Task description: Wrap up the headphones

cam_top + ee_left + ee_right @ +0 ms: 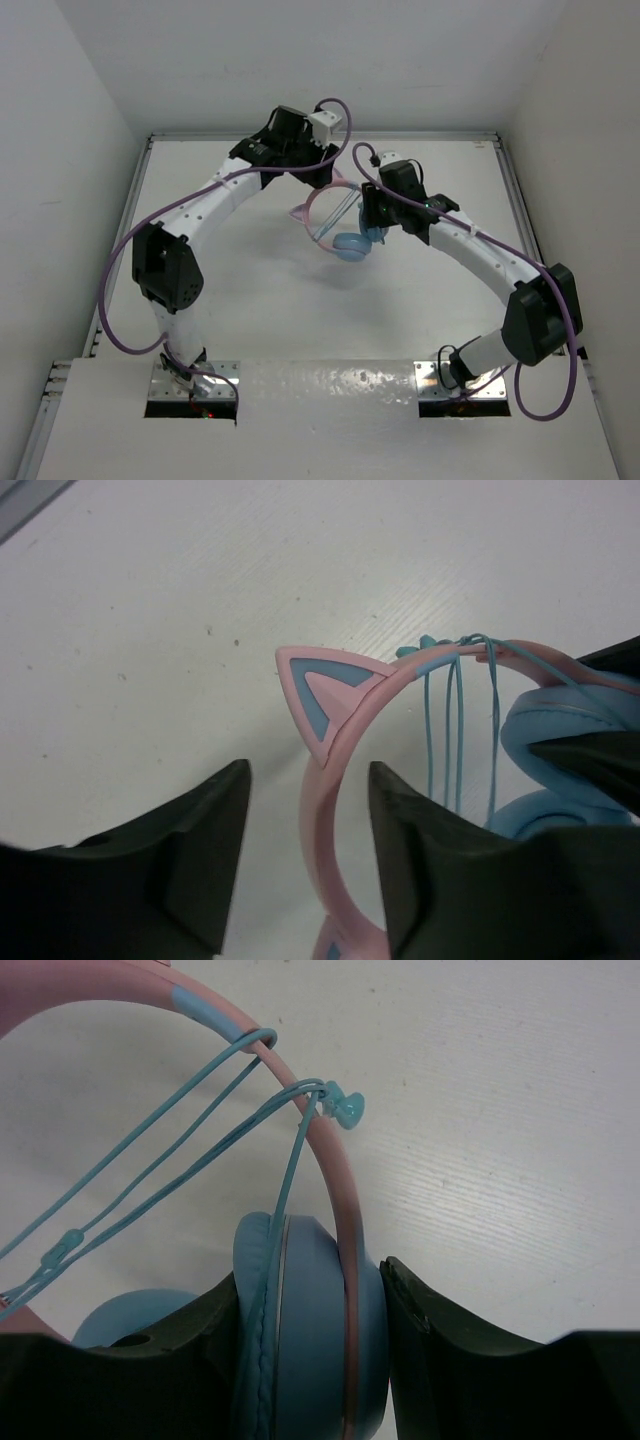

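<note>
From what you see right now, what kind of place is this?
Probably a robot test cell in a lab: a white table closed in by plain white walls, the left arm and right arm bolted at its near edge, and headphones as the work piece.

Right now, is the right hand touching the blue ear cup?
Touching. The right wrist view shows the right hand with a finger pressed against each side of the ear cup, with no gap visible.
</note>
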Motion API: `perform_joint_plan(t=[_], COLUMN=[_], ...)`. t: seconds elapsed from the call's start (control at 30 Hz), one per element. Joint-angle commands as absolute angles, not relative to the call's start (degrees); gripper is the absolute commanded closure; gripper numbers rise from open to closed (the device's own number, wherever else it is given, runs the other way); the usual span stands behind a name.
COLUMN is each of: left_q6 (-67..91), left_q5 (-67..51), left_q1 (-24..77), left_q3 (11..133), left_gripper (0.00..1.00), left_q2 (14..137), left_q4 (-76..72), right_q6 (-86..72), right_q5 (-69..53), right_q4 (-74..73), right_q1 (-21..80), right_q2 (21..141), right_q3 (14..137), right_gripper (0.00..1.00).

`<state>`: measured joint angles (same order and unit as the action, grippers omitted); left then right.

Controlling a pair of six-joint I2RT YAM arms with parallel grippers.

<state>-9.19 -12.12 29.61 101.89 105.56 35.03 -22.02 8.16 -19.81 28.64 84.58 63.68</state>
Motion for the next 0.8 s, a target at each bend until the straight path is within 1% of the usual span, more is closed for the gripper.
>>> perform_joint_plan(t=[0.0,0.03,0.1,0.2,0.23,0.3,0.33,0.43,0.57,0.77], left_q6=[-6.95,-6.86,-6.68,-5.98,-5.89,-5.71,-5.71,-5.36,-5.54,-5.71], left_q5=[-11.53,-10.56,-6.62,-2.48,-1.94,-0.27,-0.26,1.58,1.93,1.94], left_q1=[29.79,29.79,29.62,28.83,28.39,27.43,26.99,25.58,25.40,25.40], left_q3=[105.72,106.69,110.28,113.72,115.64,117.24,118.12,118.30,117.60,116.90], left_gripper=[0.47,0.44,0.32,0.29,0.28,0.27,0.27,0.28,0.28,0.28], left_q2=[102.04,102.04,102.48,102.74,102.92,103.27,103.53,103.71,103.54,104.24], left_q4=[33.13,33.66,36.72,39.01,39.46,40.25,40.43,40.78,40.69,40.52], right_q6=[-19.87,-19.52,-17.24,-15.04,-14.33,-11.44,-9.34,-6.86,-4.31,-2.81], right_q5=[7.66,6.86,5.72,4.49,2.31,0.01,-4.26,-11.31,-17.38,-20.65], right_q4=[-19.16,-19.33,-20.82,-21.09,-20.48,-20.13,-20.04,-21.00,-23.38,-24.96], right_q1=[28.92,29.00,30.14,31.64,32.51,33.48,34.44,36.73,39.28,42.10], right_q2=[83.93,84.02,84.02,82.71,82.27,81.39,80.86,81.03,82.61,86.30], right_q3=[66.36,66.36,65.75,63.99,62.33,61.00,59.95,59.15,59.24,58.89], right_gripper=[1.00,1.00,1.00,1.00,1.00,1.00,1.00,1.00,1.00,1.00])
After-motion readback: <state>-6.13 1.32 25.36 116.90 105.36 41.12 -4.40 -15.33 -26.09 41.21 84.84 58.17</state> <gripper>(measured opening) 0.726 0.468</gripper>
